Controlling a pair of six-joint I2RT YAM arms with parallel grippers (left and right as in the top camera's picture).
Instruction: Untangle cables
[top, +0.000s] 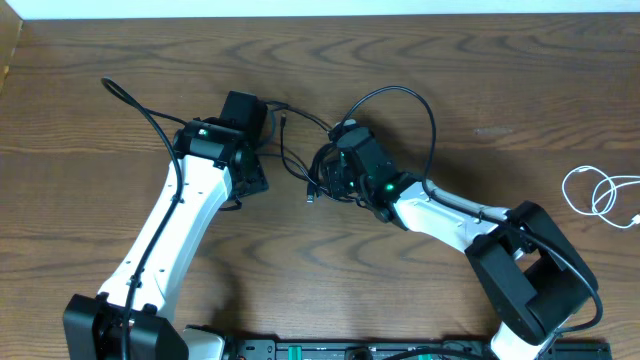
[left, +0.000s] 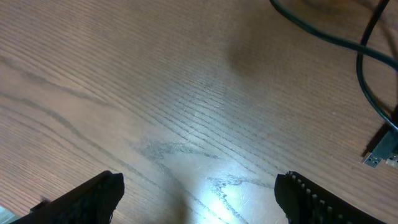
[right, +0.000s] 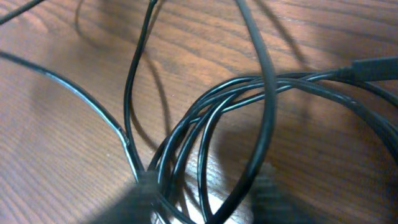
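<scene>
Arms met over the black cables (top: 432, 122), upper middle of the frame.
Left jaws hung released over bare surface (left: 186, 93), likely awaiting a strand. Right jaws straddled the coil; clenched or not, I couldn't tell. The white cable (top: 600, 190) lay well apart, right edge.

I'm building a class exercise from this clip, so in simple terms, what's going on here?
Two robot arms are at a tangle of black cables in the middle of the wooden table. The right gripper is down in the looped bundle, though its blurred fingers don't show whether it grips. The left gripper hangs open over bare wood beside a stray strand and its plug end. A white cable lies apart, coiled at the table's right edge.
</scene>
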